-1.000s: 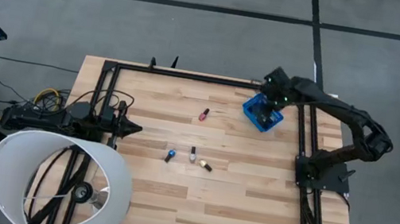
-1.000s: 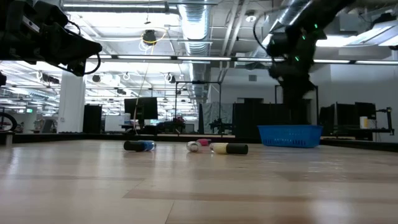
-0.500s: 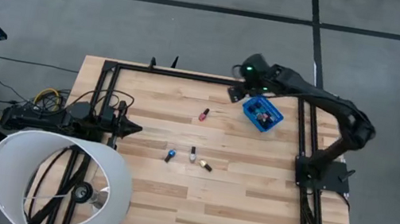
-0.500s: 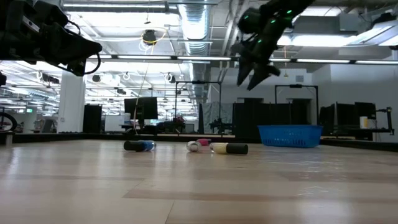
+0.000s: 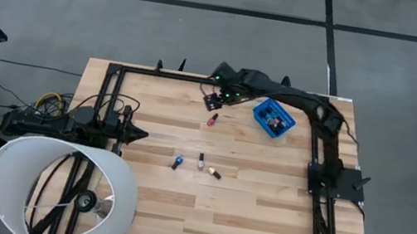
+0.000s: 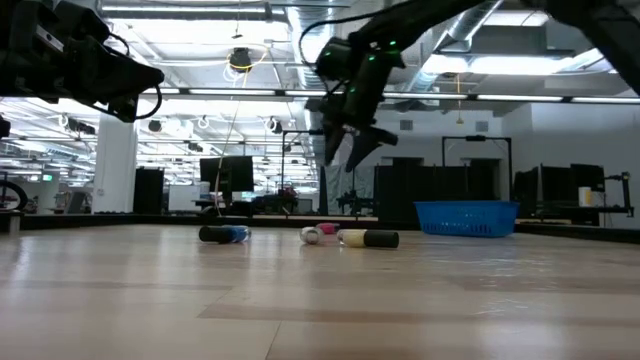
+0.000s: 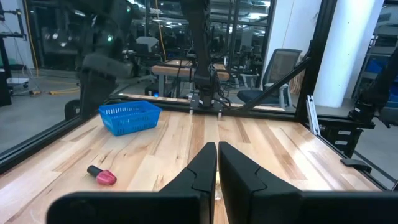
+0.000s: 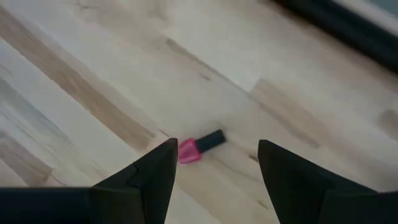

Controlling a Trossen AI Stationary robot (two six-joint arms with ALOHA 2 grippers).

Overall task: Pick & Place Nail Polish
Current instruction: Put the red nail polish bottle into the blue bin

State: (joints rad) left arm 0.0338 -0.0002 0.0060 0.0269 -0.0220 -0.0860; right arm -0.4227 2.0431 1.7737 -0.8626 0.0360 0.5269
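A pink nail polish bottle with a dark cap (image 5: 212, 119) lies on its side on the table; it also shows in the right wrist view (image 8: 198, 148) and in the left wrist view (image 7: 102, 175). My right gripper (image 5: 213, 99) hovers open and empty above it, toward the far side (image 8: 214, 171). Three more bottles lie mid-table: a blue one (image 5: 177, 162), a pale one (image 5: 201, 162) and a dark-capped one (image 5: 214, 173). Several bottles lie in the blue bin (image 5: 274, 117). My left gripper (image 5: 139, 132) is shut and empty at the table's left (image 7: 217, 163).
A black frame (image 5: 119, 70) runs round the table's far, left and right sides. A white lampshade (image 5: 62, 190) stands at the near left corner. The blue bin stands at the far right. Bare wood lies along the near half.
My right gripper has left the blue bin and swung toward the table's left, along the far edge, to a spot above the pink bottle. It has tipped from pointing down over the bin to a slanting pose. The bottles have not moved.
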